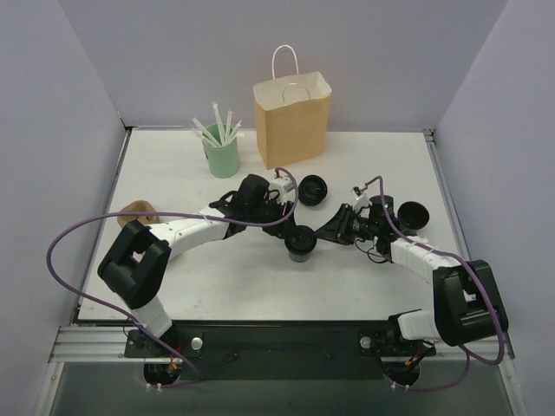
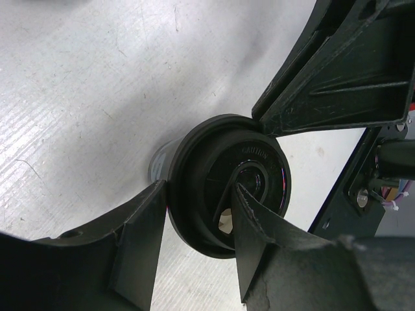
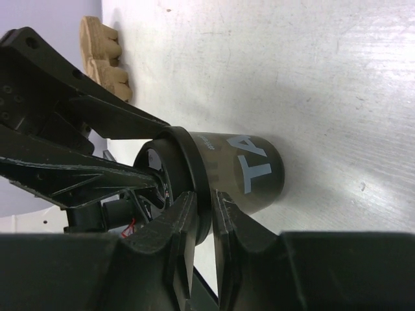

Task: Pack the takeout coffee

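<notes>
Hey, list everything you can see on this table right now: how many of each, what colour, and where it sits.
takeout coffee: one, grey cup with black lid, pale lettering on its side, upright mid-table between the claws
paper bag: one, brown, white handles, upright at the far edge
mint-green cup: one, left of the bag, holding white straws
pulp cup carrier: one, brown, left edge, partly hidden by the left arm
loose black round pieces: two, lids or cups, cannot tell which; one before the bag, one far right
table: one, white
left claw: one, black, on the coffee's lid rim
right claw: one, black, pinching the lid rim
</notes>
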